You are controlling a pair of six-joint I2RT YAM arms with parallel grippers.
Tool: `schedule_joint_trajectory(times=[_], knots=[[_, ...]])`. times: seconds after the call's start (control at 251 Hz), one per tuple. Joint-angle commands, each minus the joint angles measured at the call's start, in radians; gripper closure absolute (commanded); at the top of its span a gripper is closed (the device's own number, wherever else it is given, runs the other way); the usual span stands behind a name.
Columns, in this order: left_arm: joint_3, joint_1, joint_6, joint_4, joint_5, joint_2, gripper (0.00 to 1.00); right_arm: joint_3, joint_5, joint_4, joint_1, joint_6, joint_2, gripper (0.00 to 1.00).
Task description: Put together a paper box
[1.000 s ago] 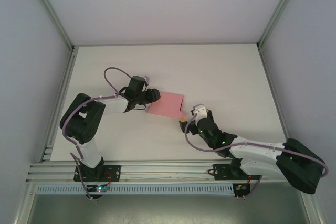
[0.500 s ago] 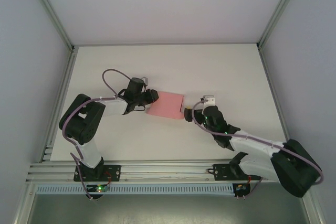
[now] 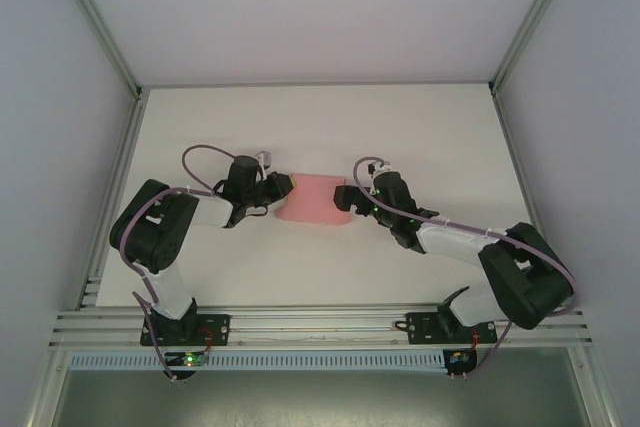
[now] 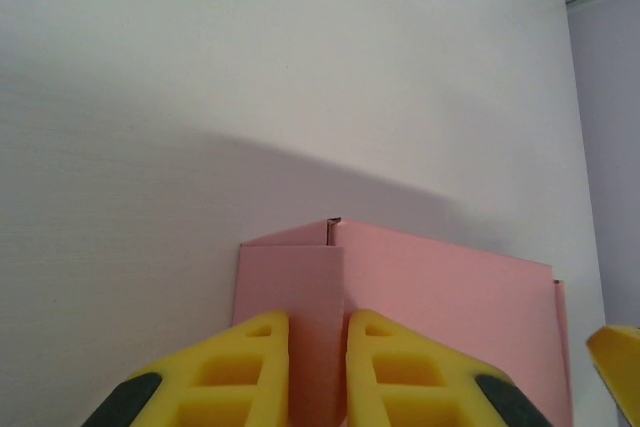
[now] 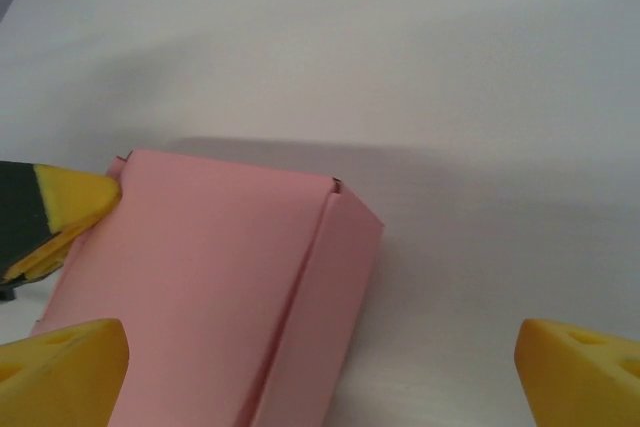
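Box (image 3: 315, 199) lies near the middle of the white tabletop (image 3: 420, 127): pink, low and rectangular, with its long side running left to right between your two arms. Your right gripper (image 3: 350, 197) stands at the right end of it, jaws spread wide and holding nothing. From that wrist the fingers frame the box, and you can see one wall (image 5: 325, 277) folded down along a crease. Your left gripper (image 3: 283, 187) is at the left end, narrowed to a slit with a strip of the end panel (image 4: 290, 272) between the fingers, so the card looks pinched there. I judge the step in hand to be anchoring the left end so the right gripper can work the other. To do it well, hold the pinch firm but low, so the thin card neither lifts nor buckles. Don't drag sideways, or the box will slide out from between the left fingers. Bring the right gripper in square to the end it faces, centred rather than on a corner, and press along a crease, not across it. Watch the small notch (image 4: 333, 221) at the far corner, because the panels meeting there should line up before you press anything home.
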Motion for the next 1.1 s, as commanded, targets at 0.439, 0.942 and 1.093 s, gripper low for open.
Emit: schedule_joint_trajectory(times=[0.439,0.942,1.093], knots=[[-0.107,0.033,-0.037,-0.029,-0.018,0.058,1.00,0.096,-0.393,0.098,-0.064,0.199,0.233,0.12],[-0.120,0.034,-0.036,0.052,0.013,0.072,1.00,0.147,-0.498,0.135,-0.068,0.255,0.284,0.31],[-0.113,0.033,-0.033,0.065,0.020,0.065,1.00,0.146,-0.500,0.151,-0.071,0.266,0.265,0.48]])
